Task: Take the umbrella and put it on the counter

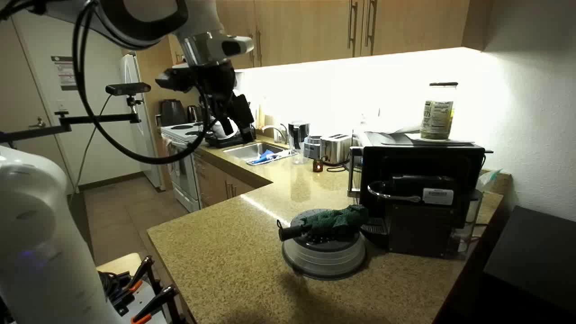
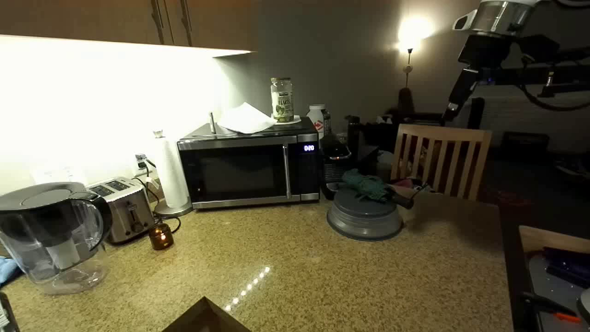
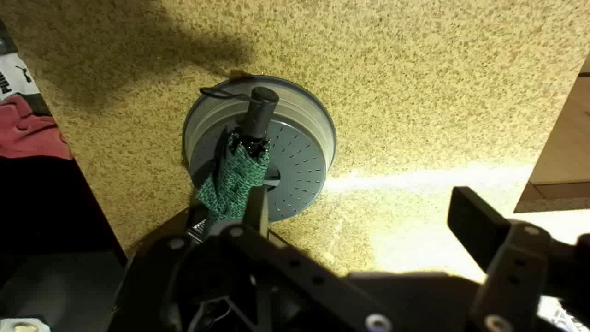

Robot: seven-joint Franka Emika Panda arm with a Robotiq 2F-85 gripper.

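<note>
The umbrella (image 1: 335,221) is a folded dark green bundle with a short black handle and a wrist loop. It lies across the top of the round grey dish (image 1: 325,261), and both show in both exterior views, umbrella (image 2: 366,185) and dish (image 2: 364,223). The dish stands on the tan speckled counter (image 1: 216,252). My gripper (image 1: 238,131) is open and empty, high above the counter and apart from the umbrella. In the wrist view, the open jaws (image 3: 364,210) frame bare counter; the left finger overlaps the umbrella's green cloth (image 3: 239,177), hiding part of its far end.
A black microwave (image 2: 249,173) stands beside a dark coffee machine (image 1: 420,225) close behind the dish. A jar (image 1: 437,112) stands on the microwave. A toaster (image 2: 126,210), a water pitcher (image 2: 50,235) and a small amber candle (image 2: 161,236) stand further along. A wooden chair (image 2: 440,152) is beyond the counter.
</note>
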